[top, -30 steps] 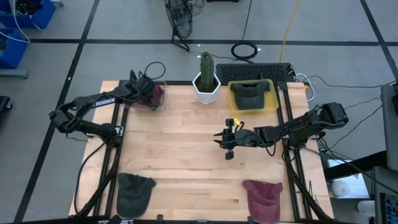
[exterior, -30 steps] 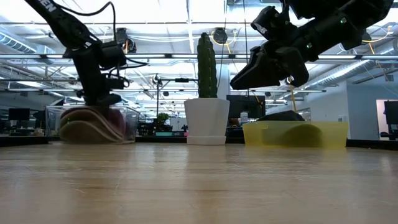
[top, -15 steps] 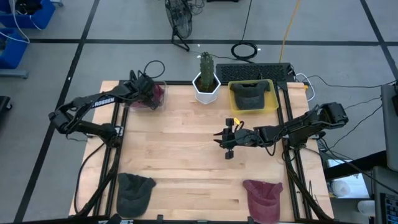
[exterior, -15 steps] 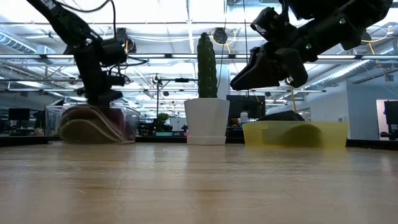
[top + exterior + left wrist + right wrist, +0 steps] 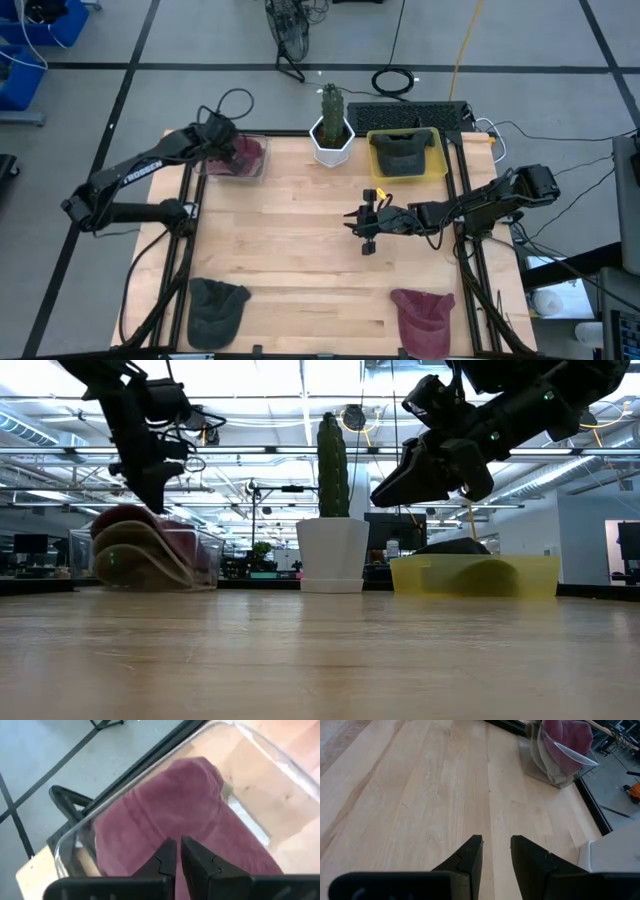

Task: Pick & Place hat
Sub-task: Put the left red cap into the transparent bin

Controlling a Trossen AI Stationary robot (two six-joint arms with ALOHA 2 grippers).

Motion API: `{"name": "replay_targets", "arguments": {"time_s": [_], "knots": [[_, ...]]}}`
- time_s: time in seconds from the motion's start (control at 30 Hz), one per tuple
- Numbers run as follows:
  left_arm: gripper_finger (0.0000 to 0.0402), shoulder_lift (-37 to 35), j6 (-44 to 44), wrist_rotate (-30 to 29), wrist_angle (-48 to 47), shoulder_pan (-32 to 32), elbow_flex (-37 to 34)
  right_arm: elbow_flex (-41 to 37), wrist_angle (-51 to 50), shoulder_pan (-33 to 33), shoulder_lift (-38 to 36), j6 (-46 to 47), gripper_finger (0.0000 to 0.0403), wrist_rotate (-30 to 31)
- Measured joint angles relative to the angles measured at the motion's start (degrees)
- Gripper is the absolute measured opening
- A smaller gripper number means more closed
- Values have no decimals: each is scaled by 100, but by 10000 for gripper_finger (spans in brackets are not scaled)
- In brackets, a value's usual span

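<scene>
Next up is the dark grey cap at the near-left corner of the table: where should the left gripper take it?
Probably from straight above, pinching the bunched crown of the dark grey cap. It lies flattened on the wooden table, leaving little edge to catch from the side. The left gripper sits far off, above the clear bin.

Floor: grey [image 5: 200,40], crossed by dark lines.
Upper left of the high view: blue bins [image 5: 30,50].
Ceiling: bright strip lights [image 5: 260,380] over steel trusses.

Potted cactus [image 5: 331,125], keyboard [image 5: 405,115] behind table [image 5: 290,250].
</scene>
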Motion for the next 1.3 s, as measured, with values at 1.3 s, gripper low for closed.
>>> {"name": "replay_targets", "arguments": {"time_s": [1.3], "knots": [[5,1637,-272,384,13,-48,-252,0,-5,0,-2,-1,89,-7]]}}
